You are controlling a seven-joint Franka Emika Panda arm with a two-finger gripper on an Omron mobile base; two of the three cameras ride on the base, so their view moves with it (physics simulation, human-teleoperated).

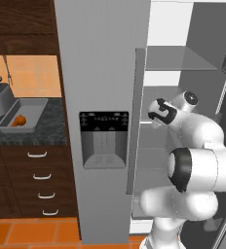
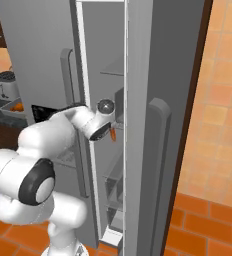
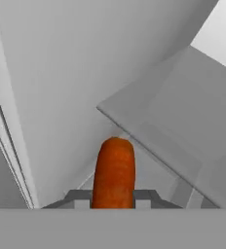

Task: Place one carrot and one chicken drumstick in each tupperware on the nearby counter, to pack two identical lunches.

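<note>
My hand view shows the gripper (image 3: 113, 198) clamped on a carrot (image 3: 114, 172), while my left base view shows a chicken drumstick in the rectangular tupperware (image 1: 34, 113).

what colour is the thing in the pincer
Orange: the pincer is shut on a carrot, clearest in the hand view.

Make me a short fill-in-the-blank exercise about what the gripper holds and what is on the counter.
1. The gripper is shut on a ____.
2. The arm reaches into the open ____.
3. On the counter, the rectangular tupperware holds an ____ item.
4. A silver ____ stands left of that tupperware.

Missing words: carrot; fridge; orange; toaster
</note>
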